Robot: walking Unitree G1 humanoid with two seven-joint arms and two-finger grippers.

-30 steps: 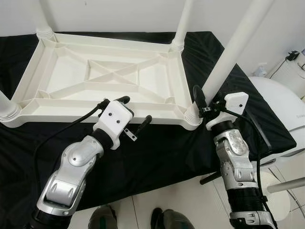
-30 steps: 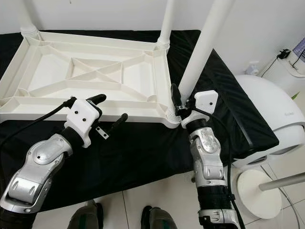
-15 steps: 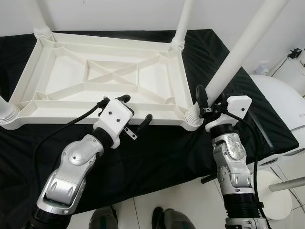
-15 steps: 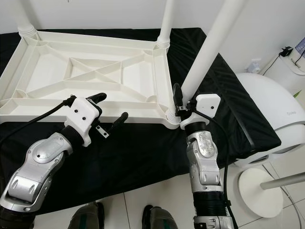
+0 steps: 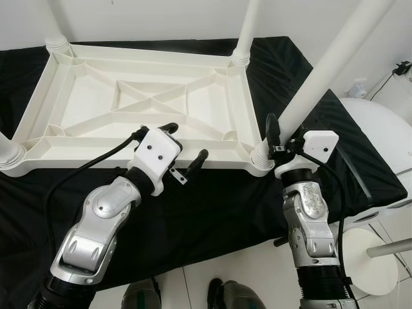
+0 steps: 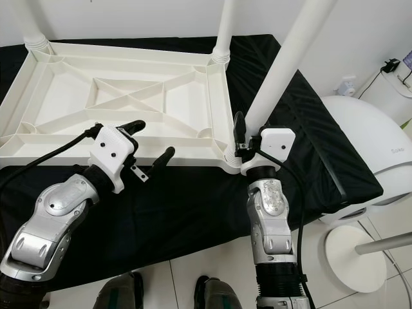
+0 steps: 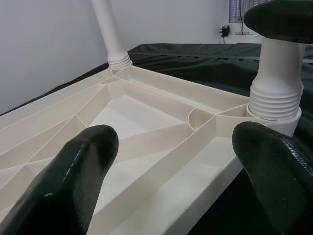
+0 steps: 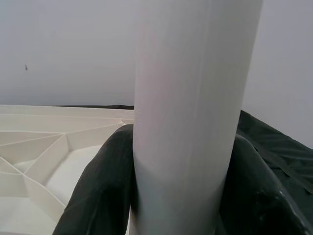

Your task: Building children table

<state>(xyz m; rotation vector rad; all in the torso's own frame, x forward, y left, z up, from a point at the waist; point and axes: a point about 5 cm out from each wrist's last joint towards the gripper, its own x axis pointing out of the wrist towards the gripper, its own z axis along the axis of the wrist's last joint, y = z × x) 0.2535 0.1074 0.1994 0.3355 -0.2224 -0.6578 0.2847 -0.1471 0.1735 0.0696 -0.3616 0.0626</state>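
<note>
The white plastic children's table (image 5: pixel 135 106) lies upside down on a black cloth (image 5: pixel 212 212) that covers the supporting surface, with its ribbed underside facing up. White legs stand in its corner sockets: the near-right leg (image 5: pixel 325 71), the far-right leg (image 5: pixel 246 29), the far-left leg (image 5: pixel 55 26), and the near-left leg (image 5: pixel 8 147) at the edge of the head view.

Right hand (image 5: pixel 278 138): at the base of the near-right leg, just above the ribbed socket collar (image 5: pixel 260 156). In the right wrist view the leg (image 8: pixel 193 112) runs between both black fingers (image 8: pixel 110 181), which press against it on either side. So the hand is closed around the leg.

Left hand (image 5: pixel 183 145): over the near long rim of the table, roughly mid-length. Its fingers are spread wide and hold nothing. One finger (image 5: pixel 166 128) reaches over the rim towards the ribbed interior; the other (image 5: pixel 196 158) lies outside the rim above the black cloth. The left wrist view looks across the ribbed underside (image 7: pixel 146 132), with both fingertips (image 7: pixel 80 161) apart.

A white rounded appliance (image 6: pixel 373 161) stands to the right of the cloth on a tiled floor (image 6: pixel 360 251). A person's feet (image 6: pixel 209 293) show at the lower edge.
</note>
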